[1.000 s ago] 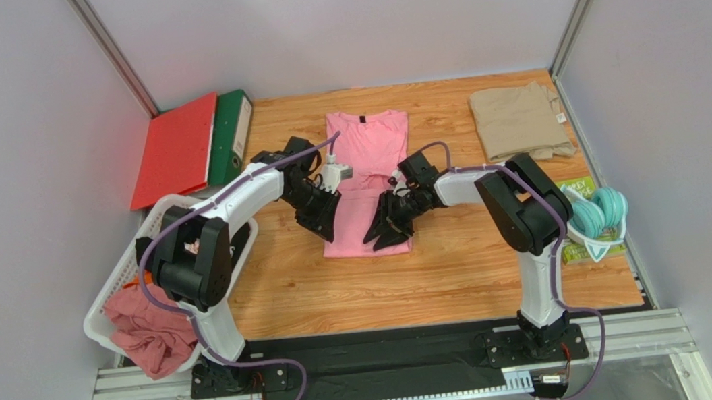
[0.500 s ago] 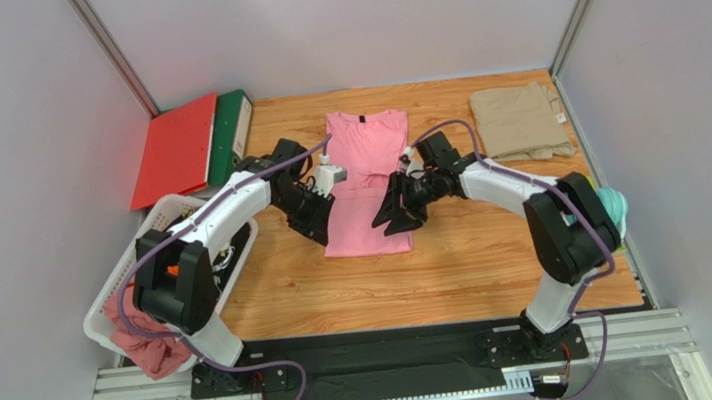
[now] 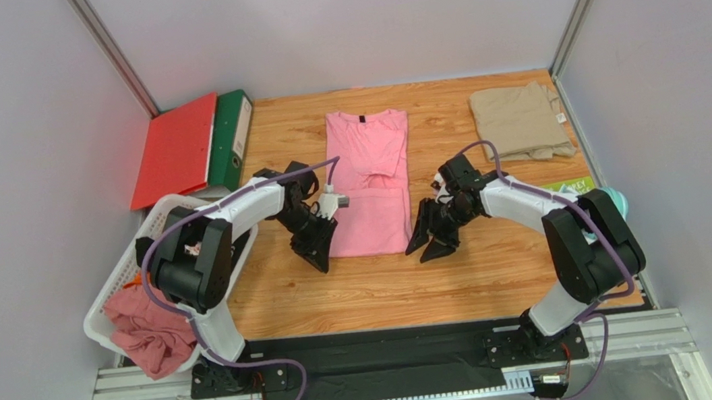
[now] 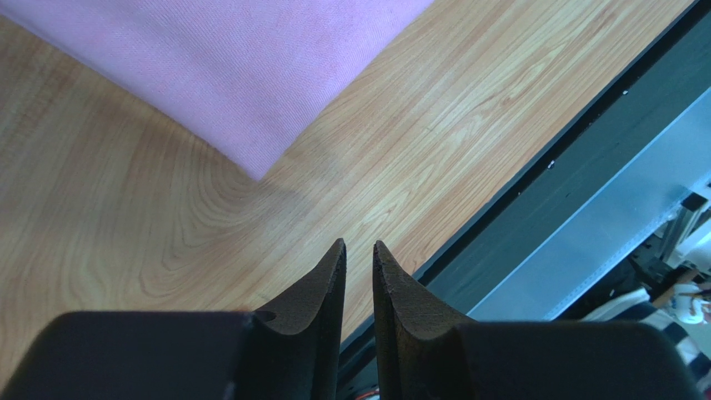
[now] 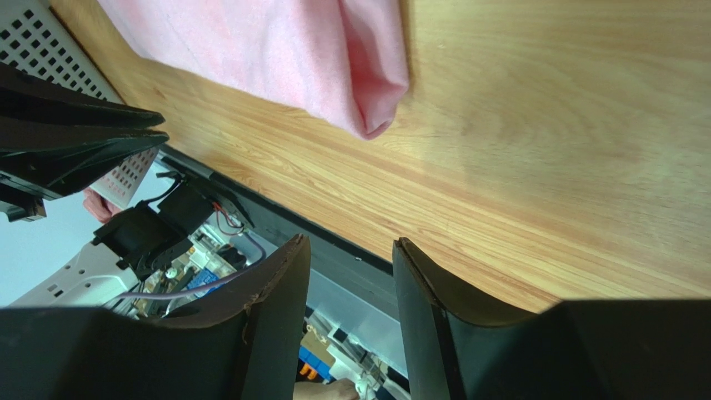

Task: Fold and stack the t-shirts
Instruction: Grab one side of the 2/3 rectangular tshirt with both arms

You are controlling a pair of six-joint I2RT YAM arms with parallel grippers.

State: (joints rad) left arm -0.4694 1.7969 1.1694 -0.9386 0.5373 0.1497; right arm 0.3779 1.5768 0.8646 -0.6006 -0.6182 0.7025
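Pink tee (image 3: 368, 183) lies folded lengthwise mid-table, khaki tee (image 3: 519, 122) folded far right. Left gripper (image 3: 315, 254) stands narrow and right gripper (image 3: 434, 242) wider, both empty, flanking the pink hem. I judge the cloth light and limp, so I would pinch the hem corners.

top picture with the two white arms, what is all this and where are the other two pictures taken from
Those are two robot arms bolted to the near edge of a wooden table. The wide picture looks down from above and behind them; the other two come from a camera on each wrist, so the dark prongs are that arm's own tool. A pink t-shirt, folded narrow, lies in the middle; a folded beige t-shirt sits back right. The left tool and right tool are by the pink shirt's near corners, jaws apart, holding nothing.
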